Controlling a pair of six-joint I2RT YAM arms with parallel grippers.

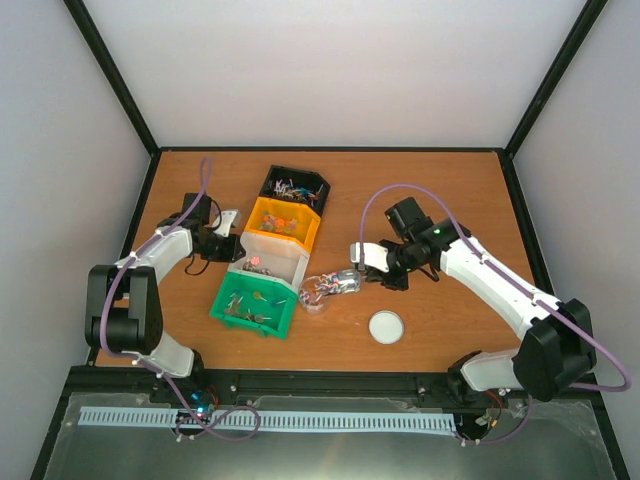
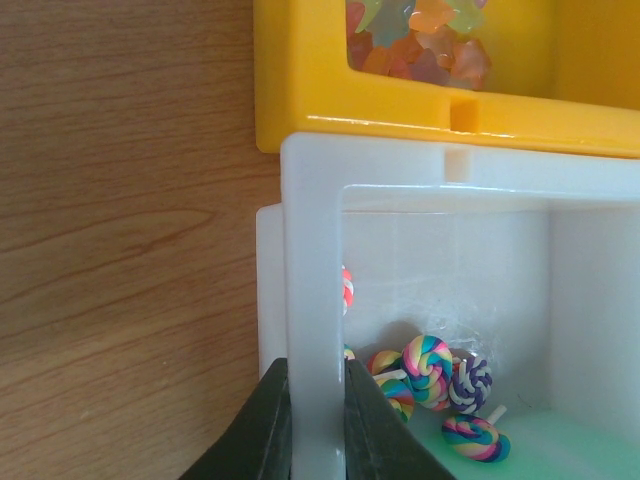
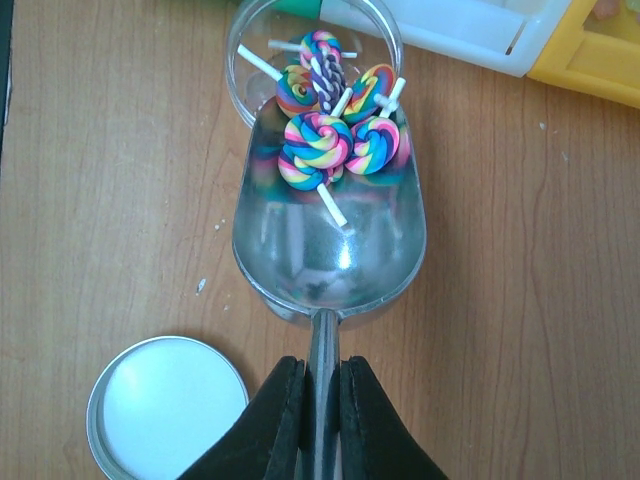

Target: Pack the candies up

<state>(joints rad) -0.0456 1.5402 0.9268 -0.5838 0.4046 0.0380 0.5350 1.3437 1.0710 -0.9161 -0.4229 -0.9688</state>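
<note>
Right wrist, scoop handle [image 3: 322, 335] buried in claw [image 3: 322, 372] — jar [image 3: 245, 75] cropped

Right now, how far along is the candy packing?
Done: round metal lid off; a few rainbow swirl lollipops lie in the small clear round jar. In hand: right gripper holds the shiny metal scoop, loaded, at the jar's mouth; left gripper clamps the wall of the white plastic bin. Left: emptying the scoop, lidding.

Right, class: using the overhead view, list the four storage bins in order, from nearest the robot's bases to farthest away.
green bin → white bin → yellow bin → black bin
</note>
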